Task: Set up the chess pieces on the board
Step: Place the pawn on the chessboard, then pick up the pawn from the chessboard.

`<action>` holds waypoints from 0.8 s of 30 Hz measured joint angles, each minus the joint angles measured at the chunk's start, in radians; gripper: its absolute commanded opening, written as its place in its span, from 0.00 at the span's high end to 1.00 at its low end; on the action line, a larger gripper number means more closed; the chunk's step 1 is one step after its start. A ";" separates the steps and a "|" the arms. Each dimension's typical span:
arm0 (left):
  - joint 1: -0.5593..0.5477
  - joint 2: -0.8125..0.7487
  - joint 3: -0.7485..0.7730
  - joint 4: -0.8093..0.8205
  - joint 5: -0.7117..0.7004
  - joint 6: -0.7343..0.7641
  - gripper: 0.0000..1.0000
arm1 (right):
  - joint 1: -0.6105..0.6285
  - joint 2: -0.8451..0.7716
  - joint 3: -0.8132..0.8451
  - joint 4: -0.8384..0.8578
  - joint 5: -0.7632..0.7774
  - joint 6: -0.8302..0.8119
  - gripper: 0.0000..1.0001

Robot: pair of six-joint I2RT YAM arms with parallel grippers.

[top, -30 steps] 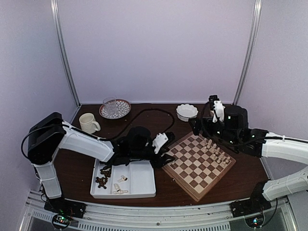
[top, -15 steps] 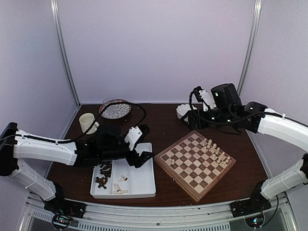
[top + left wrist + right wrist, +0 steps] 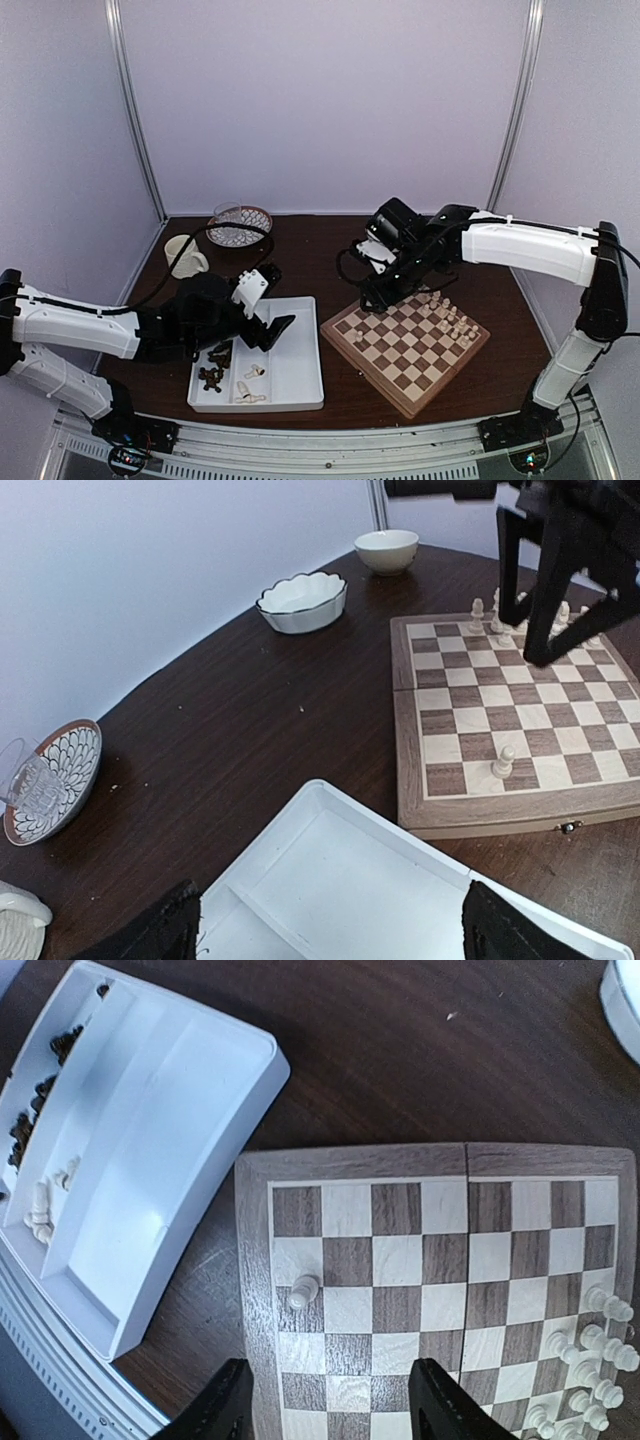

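In the top view, the left gripper (image 3: 274, 298) is hovering over the white tray (image 3: 300, 385), its jaws spread wide with nothing between them. Dark pieces (image 3: 212, 366) and a few loose cream pieces (image 3: 248, 384) are lying toward the tray's left end, below and behind the fingers. The right gripper (image 3: 373, 293) is hanging above the far-left edge of the board (image 3: 405, 355), jaws parted and empty. A lone cream pawn (image 3: 358, 338) is standing just below it, and the cream row (image 3: 450, 315) is standing off to its right.

In the left wrist view, the left fingers (image 3: 150, 935) are showing far apart at the bottom corners, with the tray (image 3: 320, 788) lying between and just ahead of them. The board (image 3: 470, 695) is lying ahead to the right, with the pawn (image 3: 503, 763) near its closer edge. The right gripper's fingers (image 3: 540, 620) are hanging parted over its far side. A scalloped bowl (image 3: 302, 600) and a round bowl (image 3: 386, 550) are sitting farther ahead.

In the right wrist view, the right fingers (image 3: 228, 1405) are standing apart and gripping nothing. The board (image 3: 440, 1220) is lying directly beneath them, with the pawn (image 3: 302, 1290) just ahead of the left finger. The cream row (image 3: 590, 1370) is standing to the right, and the tray (image 3: 170, 1160) is lying to the left.
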State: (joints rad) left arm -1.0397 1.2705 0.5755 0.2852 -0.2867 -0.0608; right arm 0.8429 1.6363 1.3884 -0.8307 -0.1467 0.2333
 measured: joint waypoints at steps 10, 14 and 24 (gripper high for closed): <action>0.000 -0.026 -0.023 0.035 -0.023 -0.002 0.11 | 0.034 0.128 0.046 -0.059 -0.003 -0.022 0.60; 0.000 -0.016 -0.023 0.034 -0.029 -0.002 0.11 | 0.057 0.185 0.093 -0.068 -0.002 -0.027 0.63; 0.000 -0.013 -0.012 0.024 -0.031 -0.010 0.12 | 0.084 0.284 0.120 -0.097 0.009 -0.037 0.65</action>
State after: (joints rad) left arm -1.0397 1.2572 0.5632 0.3088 -0.3176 -0.0704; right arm 0.9264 1.9205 1.5082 -0.9272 -0.1379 0.1963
